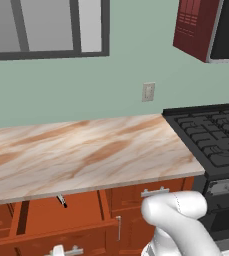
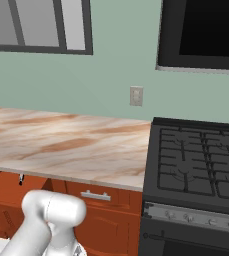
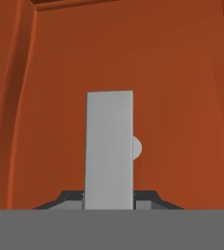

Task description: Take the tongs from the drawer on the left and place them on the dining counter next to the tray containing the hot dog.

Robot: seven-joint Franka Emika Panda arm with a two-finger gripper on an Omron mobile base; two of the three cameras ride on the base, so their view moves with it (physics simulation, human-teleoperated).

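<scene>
While my jaws are clenched on the drawer's silver bar handle (image 3: 109, 151), which stands upright between them against the red-brown wooden front, the wide, shallow red-brown drawer (image 1: 51, 220) sits partly pulled out below the near edge of the beige, brown-veined stone countertop (image 1: 86, 150). The thin silver-grey metal tongs (image 1: 61, 200) lie at the far end of the drawer, only their black-tipped end peeking out from under the countertop's edge. I judge the step in hand is opening. To do it well I should pull straight toward the near side, level, without twisting the handle, until the tongs lie fully uncovered. Only then should I let go and reach in.
</scene>
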